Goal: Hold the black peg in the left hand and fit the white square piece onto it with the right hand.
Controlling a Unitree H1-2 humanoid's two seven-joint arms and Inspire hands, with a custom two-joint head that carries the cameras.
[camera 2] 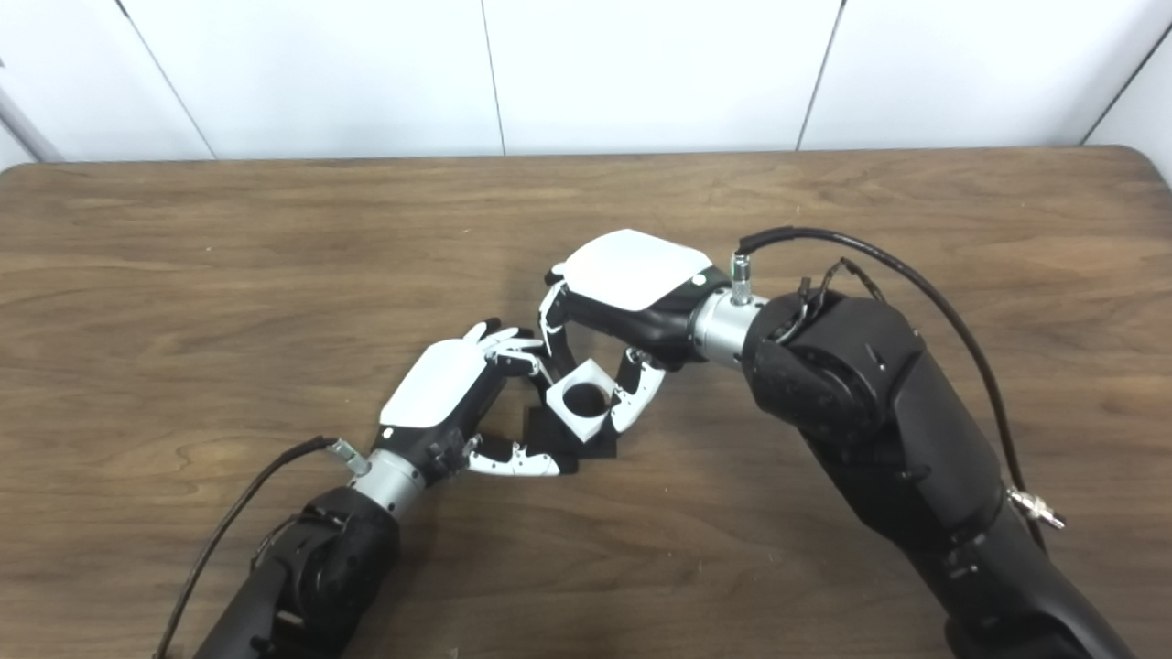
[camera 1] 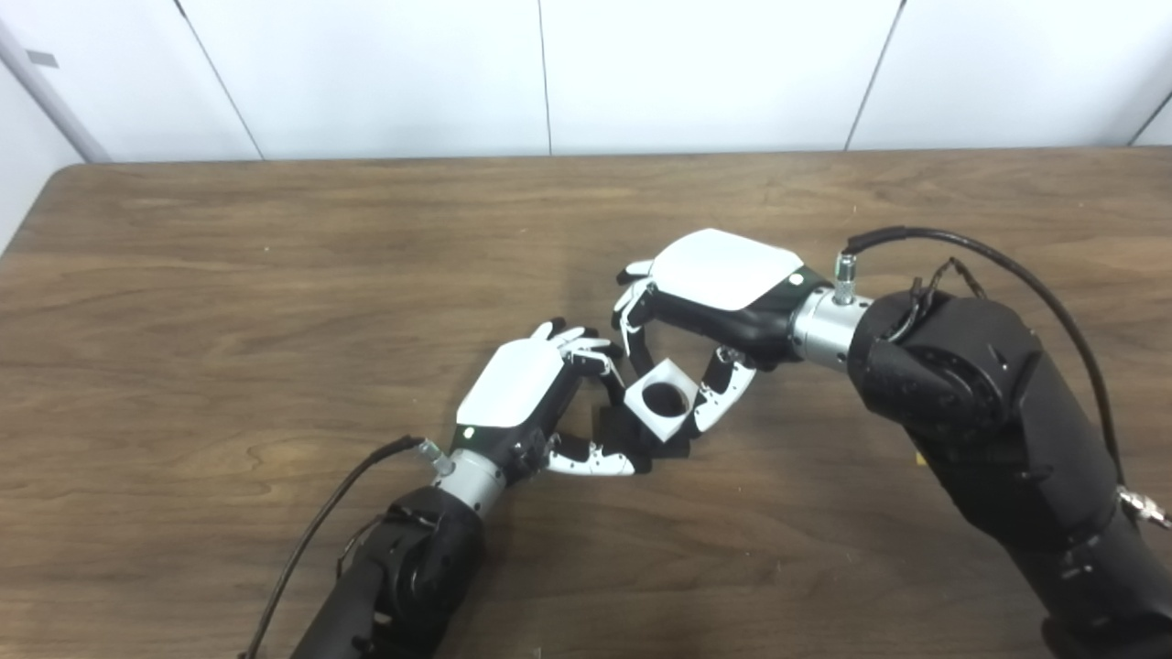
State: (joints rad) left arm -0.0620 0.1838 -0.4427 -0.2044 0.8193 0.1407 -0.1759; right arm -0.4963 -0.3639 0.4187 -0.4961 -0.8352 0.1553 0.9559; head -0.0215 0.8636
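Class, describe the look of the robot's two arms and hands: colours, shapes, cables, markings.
Both arms are bulky matte black with silver wrist collars. The left hand and right hand have smooth white back plates and black-and-white segmented fingers. A black cable loops to each wrist.

Your two hands crowd the table's (camera 1: 275, 275) middle: the left hand (camera 1: 526, 394) and right hand (camera 1: 714, 293) meet around the white square piece (camera 1: 661, 401), which is held over the black peg (camera 1: 641, 437), leaving no gap between them for passage. You have open tabletop to the far side, the far left and the near edge between the forearms. The right forearm (camera 1: 989, 403) blocks the near right side.
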